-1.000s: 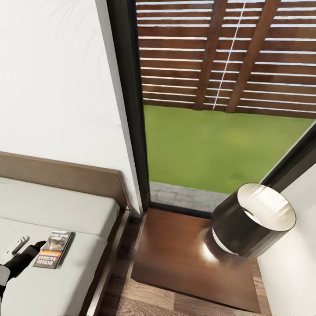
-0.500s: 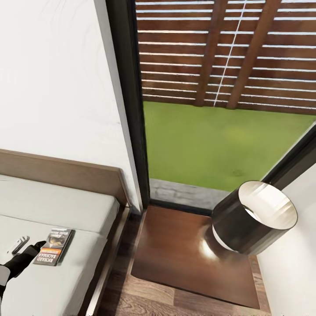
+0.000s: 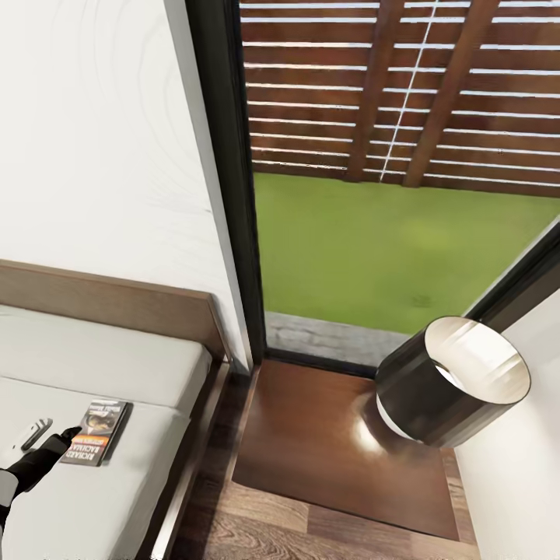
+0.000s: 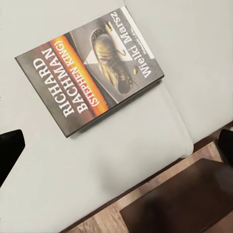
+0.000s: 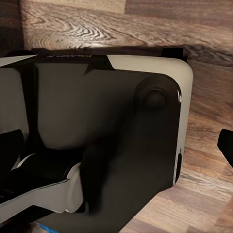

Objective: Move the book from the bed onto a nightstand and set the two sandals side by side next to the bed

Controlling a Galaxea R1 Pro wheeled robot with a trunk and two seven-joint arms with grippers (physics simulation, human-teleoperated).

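Head view, book [image 3: 99, 431] on grey bed [image 3: 117, 365], nightstand [image 3: 327, 451] beside; left fingers [image 3: 48, 437] apart

The left gripper [image 3: 48, 435] hovered just beside the book [image 3: 99, 431] on the bed [image 3: 117, 498]; a lamp [image 3: 451, 385] stood on the nightstand [image 3: 311, 451]

bed [image 3: 93, 498] cut off by head view's edge, left gripper [image 3: 48, 437] partly cropped

Even, bright daylight fills the soft-edged renders, a white glare spot sits on the glossy nightstand [image 3: 342, 459] beside the lamp [image 3: 451, 385], and the book [image 4: 90, 73] casts a thin shadow.
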